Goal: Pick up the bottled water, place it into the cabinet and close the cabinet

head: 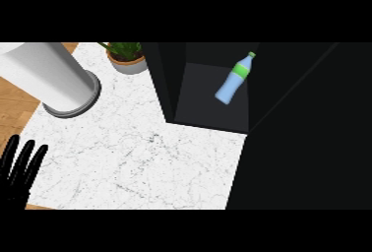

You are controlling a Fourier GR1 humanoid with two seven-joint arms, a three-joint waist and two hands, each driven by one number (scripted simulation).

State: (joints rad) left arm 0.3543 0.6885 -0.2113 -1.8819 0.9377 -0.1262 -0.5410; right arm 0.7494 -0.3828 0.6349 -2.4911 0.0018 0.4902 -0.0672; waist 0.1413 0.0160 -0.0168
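Your bottled water (pixel 235 78) already stands inside the dark cabinet (pixel 210 110), leaning a little against its right side, so the placing looks done and closing the cabinet is the step in hand. The large black panel at the right is probably the open door (pixel 305 147); your next move is to get a hand onto it and swing it shut. Your left hand (pixel 20 170) rests at the lower left edge, fingers straight and holding nothing, well apart from the bottle; your right hand is out of view
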